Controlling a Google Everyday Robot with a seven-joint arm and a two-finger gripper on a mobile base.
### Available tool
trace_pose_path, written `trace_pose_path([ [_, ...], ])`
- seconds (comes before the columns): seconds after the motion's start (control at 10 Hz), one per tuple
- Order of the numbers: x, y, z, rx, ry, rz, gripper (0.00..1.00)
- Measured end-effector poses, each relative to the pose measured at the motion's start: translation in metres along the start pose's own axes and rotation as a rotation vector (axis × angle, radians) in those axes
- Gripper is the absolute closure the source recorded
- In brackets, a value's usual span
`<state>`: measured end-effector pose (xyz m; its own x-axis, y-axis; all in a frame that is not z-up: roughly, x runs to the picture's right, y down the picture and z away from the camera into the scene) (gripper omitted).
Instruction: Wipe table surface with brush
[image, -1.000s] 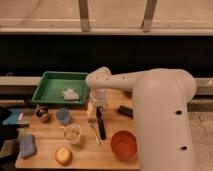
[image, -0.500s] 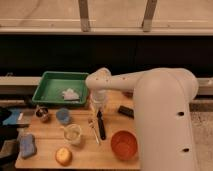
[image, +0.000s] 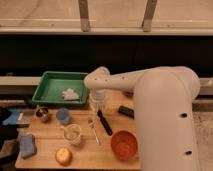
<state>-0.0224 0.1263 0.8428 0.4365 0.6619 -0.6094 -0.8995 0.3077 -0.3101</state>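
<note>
Hanging over the table surface (image: 47, 135) near its back edge, the gripper (image: 97, 106) is seen just above the brush (image: 105, 123), which is laid flat at the middle. Its state cannot be told.

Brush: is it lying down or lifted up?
Looks lying down: the brush rests along the table surface, its far end under the end effector; gripped or not, cannot tell.
</note>
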Motion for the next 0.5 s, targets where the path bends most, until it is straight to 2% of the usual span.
trace_pose_path([
  [0.3, -0.002, -0.012, -0.009, 0.027, -0.009, 0.006, 0.94],
  [0.5, 0.002, -0.027, -0.011, 0.034, 0.006, -0.005, 0.94],
])
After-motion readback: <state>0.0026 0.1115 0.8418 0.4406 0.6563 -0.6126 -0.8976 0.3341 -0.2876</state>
